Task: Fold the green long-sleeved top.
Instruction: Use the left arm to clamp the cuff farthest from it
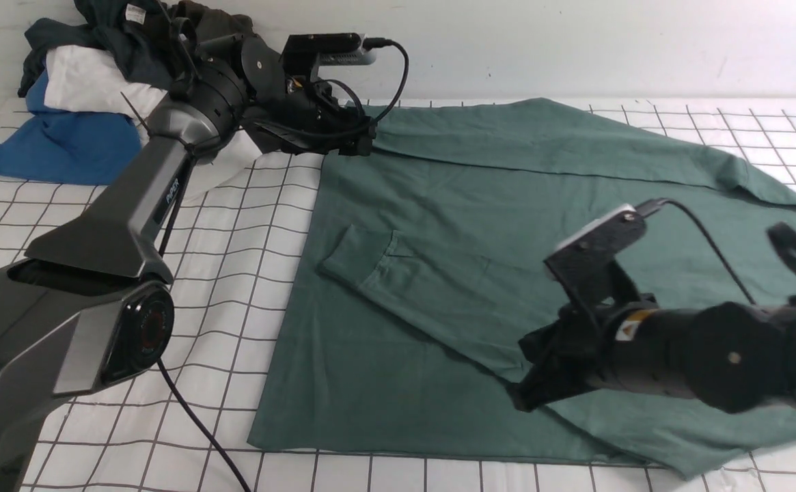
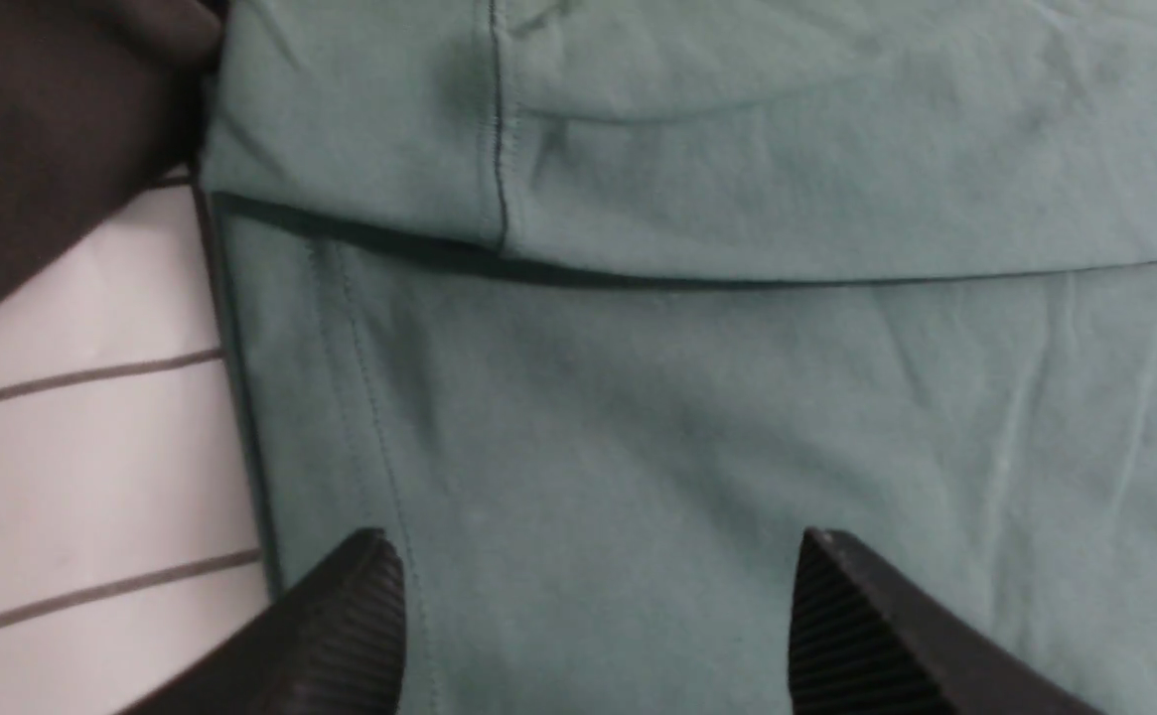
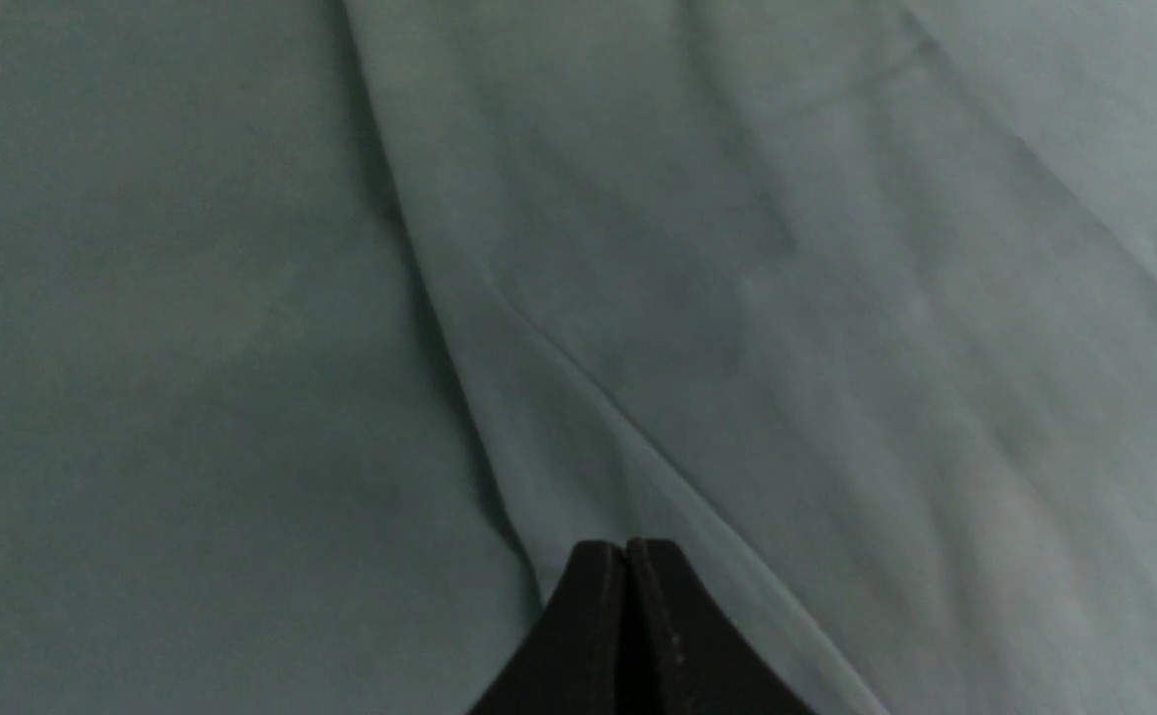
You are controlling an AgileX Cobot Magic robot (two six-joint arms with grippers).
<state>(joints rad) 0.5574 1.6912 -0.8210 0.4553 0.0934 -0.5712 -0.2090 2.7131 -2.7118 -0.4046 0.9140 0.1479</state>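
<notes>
The green long-sleeved top [image 1: 452, 225] lies spread flat on the gridded cloth. One sleeve is folded across its body, with the cuff [image 1: 363, 256] pointing left. A strip along the far edge is folded over [image 1: 541, 143]. My left gripper [image 1: 360, 143] is at the top's far left corner. In the left wrist view it [image 2: 593, 541] stands open just over the fabric [image 2: 697, 397], with nothing between its fingers. My right gripper [image 1: 520, 400] hovers over the near right part of the top. Its jaws [image 3: 626, 544] are shut together over a crease in the cloth [image 3: 191, 298], holding nothing.
A pile of other clothes sits at the back left: a blue garment [image 1: 63, 147], a white one [image 1: 90, 82] and a dark one [image 1: 111, 27] [image 2: 42, 129]. The white gridded cloth [image 1: 247, 225] covers the table. A black cable [image 1: 199, 424] trails near the left arm's base. A wall stands behind.
</notes>
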